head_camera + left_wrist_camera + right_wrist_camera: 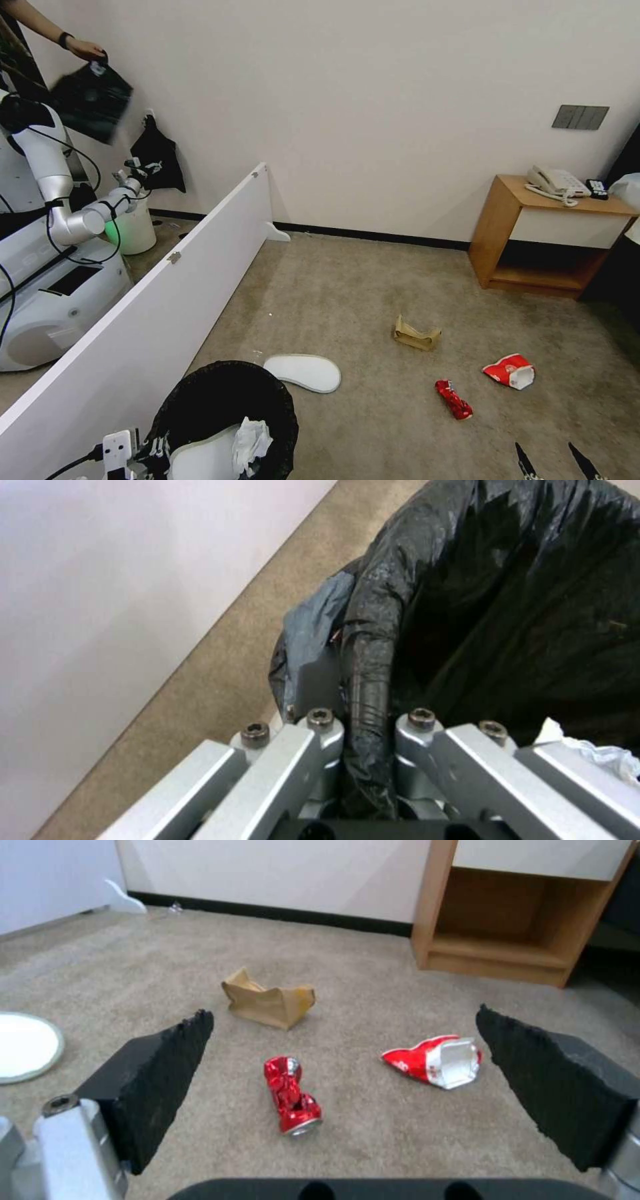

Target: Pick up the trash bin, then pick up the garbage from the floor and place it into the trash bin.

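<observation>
The trash bin (223, 400), lined with a black bag, stands at the lower left of the head view with a white slipper (207, 460) and a crumpled tissue (252, 441) inside. My left gripper (150, 448) is shut on its bag-covered rim (367, 680). On the carpet lies garbage: a white slipper (303, 372), folded brown cardboard (416, 333), a crushed red can (453, 399) and a red-and-white crushed cup (510, 371). My right gripper (557, 460) hangs open low over the carpet, short of the red can (291, 1094) and the cup (437, 1062), with nothing between its fingers.
A long white partition board (167, 293) runs along the left beside the bin. Behind it stand another robot (60, 267) and a plain white bucket (137, 233). A wooden nightstand (547, 233) with a phone stands against the far wall at the right.
</observation>
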Motion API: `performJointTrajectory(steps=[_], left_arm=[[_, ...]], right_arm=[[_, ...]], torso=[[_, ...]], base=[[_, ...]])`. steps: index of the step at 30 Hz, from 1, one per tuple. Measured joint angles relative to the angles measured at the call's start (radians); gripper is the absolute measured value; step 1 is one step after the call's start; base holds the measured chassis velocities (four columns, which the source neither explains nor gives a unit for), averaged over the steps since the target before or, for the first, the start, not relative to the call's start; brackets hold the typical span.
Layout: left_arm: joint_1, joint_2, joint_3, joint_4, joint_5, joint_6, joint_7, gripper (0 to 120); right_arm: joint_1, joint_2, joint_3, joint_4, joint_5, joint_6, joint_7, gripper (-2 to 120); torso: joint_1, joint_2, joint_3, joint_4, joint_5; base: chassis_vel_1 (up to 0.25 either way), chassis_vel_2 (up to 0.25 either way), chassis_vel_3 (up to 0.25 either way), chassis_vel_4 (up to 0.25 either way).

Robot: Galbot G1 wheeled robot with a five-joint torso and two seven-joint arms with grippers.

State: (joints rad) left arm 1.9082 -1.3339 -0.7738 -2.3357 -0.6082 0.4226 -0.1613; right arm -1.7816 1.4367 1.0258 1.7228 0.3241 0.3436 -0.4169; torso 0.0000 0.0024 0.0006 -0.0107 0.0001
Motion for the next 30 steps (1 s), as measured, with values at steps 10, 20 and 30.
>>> performJointTrajectory(steps=[10,20,30], left_arm=[[0.000,0.001,0.000,0.000,-0.001,0.000,0.002,4],[0.000,0.001,-0.001,0.000,-0.002,0.000,0.002,4],[0.002,-0.002,-0.001,0.000,-0.001,-0.001,0.004,4]], right_arm=[[0.000,-0.001,0.002,0.003,0.002,0.000,-0.002,100],[0.001,-0.001,0.004,0.006,0.005,0.000,-0.005,100],[0.002,-0.001,0.005,0.005,0.010,0.001,-0.015,100]], torso=[[0.000,0.000,0.000,0.0000,0.0000],[0.000,0.000,0.000,0.0000,0.0000],[0.000,0.000,0.000,0.0000,0.0001]], base=[[-0.025,0.027,0.019,-0.027],[-0.029,0.037,0.026,-0.030],[-0.057,0.058,0.047,-0.054]])
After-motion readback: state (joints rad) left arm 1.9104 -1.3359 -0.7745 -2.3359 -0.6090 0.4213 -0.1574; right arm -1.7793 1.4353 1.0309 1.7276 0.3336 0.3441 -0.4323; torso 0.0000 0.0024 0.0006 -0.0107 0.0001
